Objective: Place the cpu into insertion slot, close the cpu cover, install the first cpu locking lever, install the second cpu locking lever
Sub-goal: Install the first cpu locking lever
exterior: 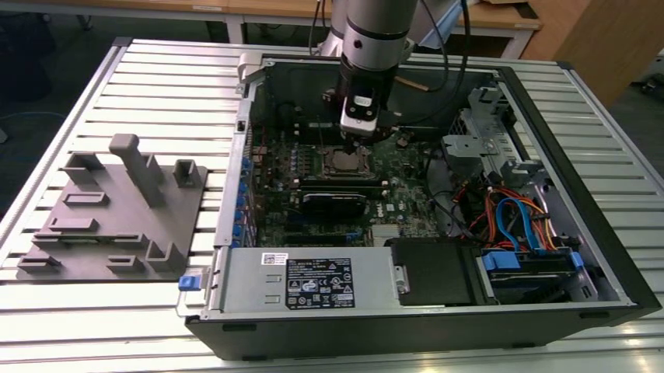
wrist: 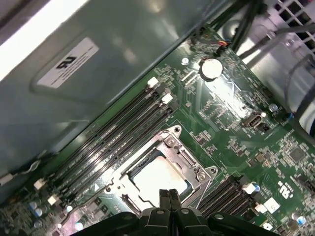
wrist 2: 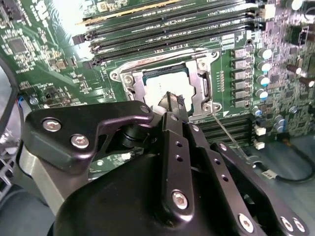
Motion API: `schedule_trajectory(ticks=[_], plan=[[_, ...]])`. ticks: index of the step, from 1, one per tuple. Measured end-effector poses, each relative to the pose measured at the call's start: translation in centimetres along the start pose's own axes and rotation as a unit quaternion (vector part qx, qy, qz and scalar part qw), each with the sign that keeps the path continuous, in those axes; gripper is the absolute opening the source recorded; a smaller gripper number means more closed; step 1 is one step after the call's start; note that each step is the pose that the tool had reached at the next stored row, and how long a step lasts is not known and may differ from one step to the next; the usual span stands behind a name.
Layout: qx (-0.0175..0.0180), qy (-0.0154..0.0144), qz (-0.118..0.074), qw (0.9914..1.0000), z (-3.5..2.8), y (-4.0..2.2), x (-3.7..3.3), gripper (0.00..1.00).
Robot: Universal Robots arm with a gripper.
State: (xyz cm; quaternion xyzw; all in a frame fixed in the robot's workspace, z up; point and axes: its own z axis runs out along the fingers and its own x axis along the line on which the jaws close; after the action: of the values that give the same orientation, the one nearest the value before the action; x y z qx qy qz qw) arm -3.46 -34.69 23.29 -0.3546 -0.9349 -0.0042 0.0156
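The cpu lies flat in the insertion slot on the green motherboard inside the open computer case. Its silver top shows in both wrist views. The cpu cover lies down around it as a silver frame. A thin metal locking lever sticks out from one corner of the socket. My gripper hangs just above the cpu, its black fingertips pressed together with nothing between them; in the second wrist view the tip sits over the cpu's edge.
Long black memory slots run beside the socket, with more on its other side. The case wall and cables surround the board. A grey fixture plate lies at the exterior view's left on the slatted table.
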Motion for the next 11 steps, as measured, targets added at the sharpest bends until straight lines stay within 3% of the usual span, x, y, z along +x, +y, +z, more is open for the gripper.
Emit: schedule_trajectory(ticks=[11], plan=[[0.0015, -0.0001, -0.047, 0.99890, 0.00, 0.00, 0.00, 0.10]])
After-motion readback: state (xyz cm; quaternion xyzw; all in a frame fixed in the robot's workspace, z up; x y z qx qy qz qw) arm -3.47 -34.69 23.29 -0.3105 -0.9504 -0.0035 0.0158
